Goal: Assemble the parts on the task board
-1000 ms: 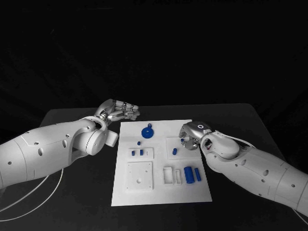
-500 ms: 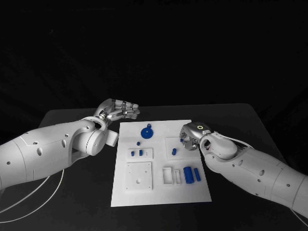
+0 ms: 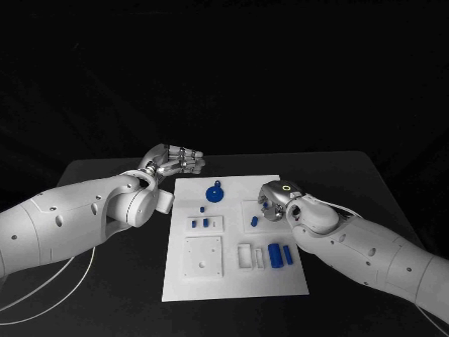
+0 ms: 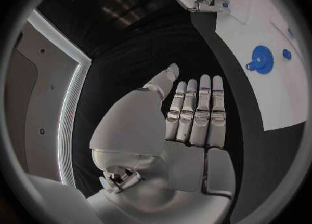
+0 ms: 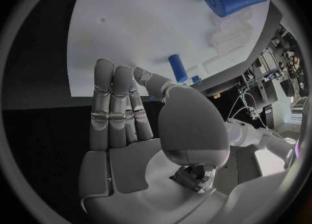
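I see the task board mid-table, blue parts on it – a round disc part near its far edge, a cylinder part toward its near right. Left hand hovers off the board's far-left corner, fingers straight and pressed together, holding nothing. Right hand sits over the board's right edge beside a small blue part – fingers flat together, empty.

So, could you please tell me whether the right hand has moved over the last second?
Yes, slightly: the right hand has crept toward the robot's left, further in over the task board from its right edge.
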`<state>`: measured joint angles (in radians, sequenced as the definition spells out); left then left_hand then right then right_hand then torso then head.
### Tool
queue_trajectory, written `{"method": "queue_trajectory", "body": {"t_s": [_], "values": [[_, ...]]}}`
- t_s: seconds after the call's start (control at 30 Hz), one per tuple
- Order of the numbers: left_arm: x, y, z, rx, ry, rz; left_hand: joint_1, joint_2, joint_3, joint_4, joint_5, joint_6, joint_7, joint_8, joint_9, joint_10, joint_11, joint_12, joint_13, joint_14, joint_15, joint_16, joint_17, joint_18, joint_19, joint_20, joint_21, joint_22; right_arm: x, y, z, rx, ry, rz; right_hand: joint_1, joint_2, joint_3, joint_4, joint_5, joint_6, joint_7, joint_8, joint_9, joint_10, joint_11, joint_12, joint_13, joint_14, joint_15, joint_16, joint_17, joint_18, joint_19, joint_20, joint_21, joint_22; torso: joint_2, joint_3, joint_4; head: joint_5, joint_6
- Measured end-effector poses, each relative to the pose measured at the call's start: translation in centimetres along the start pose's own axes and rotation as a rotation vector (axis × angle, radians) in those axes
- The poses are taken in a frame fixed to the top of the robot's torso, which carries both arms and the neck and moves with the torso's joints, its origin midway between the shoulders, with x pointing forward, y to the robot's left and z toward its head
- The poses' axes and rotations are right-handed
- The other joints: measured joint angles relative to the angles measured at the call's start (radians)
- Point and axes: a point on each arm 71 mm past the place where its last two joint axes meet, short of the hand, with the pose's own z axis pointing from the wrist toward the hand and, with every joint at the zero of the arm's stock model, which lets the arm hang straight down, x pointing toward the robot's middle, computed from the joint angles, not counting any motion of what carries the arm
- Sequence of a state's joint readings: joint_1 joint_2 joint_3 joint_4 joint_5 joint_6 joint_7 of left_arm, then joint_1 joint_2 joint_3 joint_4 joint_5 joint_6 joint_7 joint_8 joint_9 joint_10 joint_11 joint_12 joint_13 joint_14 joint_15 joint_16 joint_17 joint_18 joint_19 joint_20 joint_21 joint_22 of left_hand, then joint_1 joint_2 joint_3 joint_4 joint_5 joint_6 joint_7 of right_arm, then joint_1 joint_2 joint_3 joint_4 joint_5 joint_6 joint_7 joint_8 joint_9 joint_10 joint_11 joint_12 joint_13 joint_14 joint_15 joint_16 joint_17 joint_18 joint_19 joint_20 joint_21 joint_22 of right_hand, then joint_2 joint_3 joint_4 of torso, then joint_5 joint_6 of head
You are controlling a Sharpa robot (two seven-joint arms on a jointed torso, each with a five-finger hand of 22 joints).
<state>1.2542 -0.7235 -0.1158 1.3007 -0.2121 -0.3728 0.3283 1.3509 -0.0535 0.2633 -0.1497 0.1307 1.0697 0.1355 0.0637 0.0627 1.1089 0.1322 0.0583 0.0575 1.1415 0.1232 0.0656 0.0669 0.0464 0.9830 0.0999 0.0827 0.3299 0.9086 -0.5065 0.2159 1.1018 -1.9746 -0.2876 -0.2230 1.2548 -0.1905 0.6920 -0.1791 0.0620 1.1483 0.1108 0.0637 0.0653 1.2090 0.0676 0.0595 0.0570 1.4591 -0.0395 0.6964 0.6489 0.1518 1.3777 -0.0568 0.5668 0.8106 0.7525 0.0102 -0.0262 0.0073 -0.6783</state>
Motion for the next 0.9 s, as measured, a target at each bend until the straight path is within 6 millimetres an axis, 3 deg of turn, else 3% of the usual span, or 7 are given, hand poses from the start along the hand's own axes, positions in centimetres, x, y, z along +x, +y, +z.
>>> {"method": "queue_trajectory", "body": {"t_s": [0.17,0.23,0.57,0.8,0.9], "values": [[0.02,0.00,-0.01,-0.001,0.001,-0.001,0.000,0.000,0.000,0.000,0.000,0.000,0.000,0.000,0.000,0.000,0.000,0.000,0.000,0.000,0.000,0.000,0.000,0.000,0.002,0.002,0.004,-0.001,0.05,0.00,0.04,-0.001,-0.008,-0.005,0.018,0.026,0.017,-0.017,-0.001,0.049,-0.011,0.000,0.004,0.063,-0.016,-0.007,0.000,-0.007,-0.007,0.003,0.005,-0.004,0.005,-0.002,0.000,0.022,0.000,0.0000,-0.0016,0.001,-0.002],[0.02,0.01,-0.01,-0.002,0.002,-0.002,0.000,0.000,0.000,0.000,0.000,0.000,0.000,0.000,0.000,0.000,0.000,0.000,0.000,0.004,-0.004,0.000,0.000,0.000,0.004,0.004,0.004,-0.002,0.09,0.00,0.02,-0.002,-0.012,-0.010,0.018,0.026,0.025,-0.025,-0.004,0.062,-0.016,0.000,0.005,0.085,-0.021,-0.005,0.000,-0.007,-0.007,0.008,0.008,-0.006,-0.002,-0.009,0.006,0.040,0.000,0.0000,-0.0017,0.001,-0.002],[-0.05,0.04,-0.03,-0.004,0.002,-0.003,0.000,0.000,-0.003,0.003,0.000,0.000,0.000,0.000,0.000,0.000,0.000,0.000,0.000,0.004,-0.004,0.000,0.000,0.000,0.004,0.004,0.004,-0.004,0.24,0.07,-0.10,0.001,-0.027,-0.030,0.014,0.030,0.033,-0.045,-0.004,0.058,-0.012,0.000,0.003,0.084,-0.017,-0.001,0.005,-0.009,-0.009,0.008,0.014,-0.020,-0.011,-0.018,0.009,0.107,0.000,0.0001,-0.0007,-0.001,-0.002],[-0.14,0.06,-0.05,-0.005,0.001,-0.003,0.000,0.000,-0.005,0.000,0.000,-0.003,0.004,0.000,0.000,0.000,0.000,0.000,0.000,0.004,-0.004,0.000,0.000,0.000,0.004,0.004,0.008,-0.007,0.32,-0.14,-0.27,0.008,-0.036,-0.036,-0.008,-0.012,0.022,-0.046,-0.004,0.015,-0.002,0.000,0.001,0.021,-0.002,0.002,0.005,-0.011,-0.010,0.021,0.024,-0.017,-0.008,-0.015,-0.006,0.122,0.000,0.0008,-0.0020,0.000,-0.003],[-0.18,0.08,-0.05,-0.006,0.000,-0.003,0.000,0.000,-0.008,0.002,0.000,-0.003,0.004,0.000,0.000,0.000,0.000,0.000,0.000,0.004,-0.004,0.000,0.000,0.000,0.003,0.004,0.008,-0.008,0.34,-0.22,-0.35,0.011,-0.039,-0.037,-0.008,-0.014,0.015,-0.040,-0.004,0.015,-0.001,0.000,0.002,0.013,0.000,0.002,0.004,-0.010,-0.003,0.025,0.025,-0.006,0.000,-0.007,-0.018,0.129,0.000,0.0008,-0.0021,0.000,-0.004]]}}
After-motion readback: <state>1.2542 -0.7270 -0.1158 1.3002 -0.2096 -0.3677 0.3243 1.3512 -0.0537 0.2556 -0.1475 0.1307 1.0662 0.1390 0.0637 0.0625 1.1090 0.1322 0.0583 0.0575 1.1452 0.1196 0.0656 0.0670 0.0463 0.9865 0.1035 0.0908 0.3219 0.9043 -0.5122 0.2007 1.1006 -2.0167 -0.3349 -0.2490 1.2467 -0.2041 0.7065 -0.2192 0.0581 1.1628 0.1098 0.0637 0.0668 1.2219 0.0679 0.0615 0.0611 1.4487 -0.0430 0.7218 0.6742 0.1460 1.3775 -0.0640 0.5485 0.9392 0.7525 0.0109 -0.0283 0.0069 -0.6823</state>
